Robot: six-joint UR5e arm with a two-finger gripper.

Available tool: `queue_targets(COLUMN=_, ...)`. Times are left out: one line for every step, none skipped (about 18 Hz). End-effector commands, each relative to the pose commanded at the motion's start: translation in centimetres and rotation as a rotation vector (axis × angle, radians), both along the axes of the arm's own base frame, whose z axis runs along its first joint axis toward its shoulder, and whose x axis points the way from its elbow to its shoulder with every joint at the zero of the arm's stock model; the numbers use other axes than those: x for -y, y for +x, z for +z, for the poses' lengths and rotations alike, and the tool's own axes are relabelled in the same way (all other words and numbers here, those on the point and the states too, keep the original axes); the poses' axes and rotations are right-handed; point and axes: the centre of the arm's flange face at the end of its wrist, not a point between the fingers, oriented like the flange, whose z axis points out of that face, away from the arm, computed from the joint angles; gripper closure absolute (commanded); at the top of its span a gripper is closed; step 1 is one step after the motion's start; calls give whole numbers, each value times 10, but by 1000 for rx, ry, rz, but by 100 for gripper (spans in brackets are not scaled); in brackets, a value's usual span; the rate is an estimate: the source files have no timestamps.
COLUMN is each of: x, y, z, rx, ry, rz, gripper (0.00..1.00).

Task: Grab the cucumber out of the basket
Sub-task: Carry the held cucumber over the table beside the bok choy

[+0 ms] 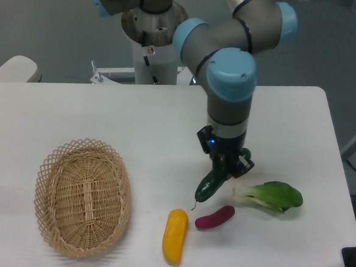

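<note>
My gripper hangs right of the table's middle, shut on the upper part of the glossy dark green cucumber. The cucumber slants down to the left, its lower tip well above the table and above the purple vegetable. The oval tan wicker basket lies at the front left with nothing in it, well to the left of the gripper.
A yellow vegetable lies near the front edge beside the purple one. A leafy bok choy lies just right of the gripper. The arm hides whatever lies behind the gripper. The table's right edge runs close by the bok choy.
</note>
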Motion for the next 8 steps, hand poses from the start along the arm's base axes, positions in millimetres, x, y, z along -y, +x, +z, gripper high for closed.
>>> queue_targets(x=1, y=-2, z=0, rx=-2, ry=0, rz=0, gripper=78)
queue_targets(x=3, y=-3, z=0, rx=-2, ry=0, rz=3, gripper=78)
queue_targets(x=4, y=-5, z=1, rx=-2, ry=3, rz=7, gripper=78)
queue_targets(x=4, y=-5, z=2, rx=-3, ry=3, rz=7, gripper=78)
queue_targets(x=4, y=-6, z=2, rx=-4, ry=4, rz=7, gripper=78)
queue_targets(x=4, y=-6, z=2, rx=-4, ry=4, rz=7, gripper=78)
queue_targets(x=3, y=-5, z=2, rx=-4, ry=4, rz=6, gripper=78)
queue_targets(x=3, y=-5, z=2, rx=-4, ry=4, rz=6, gripper=78)
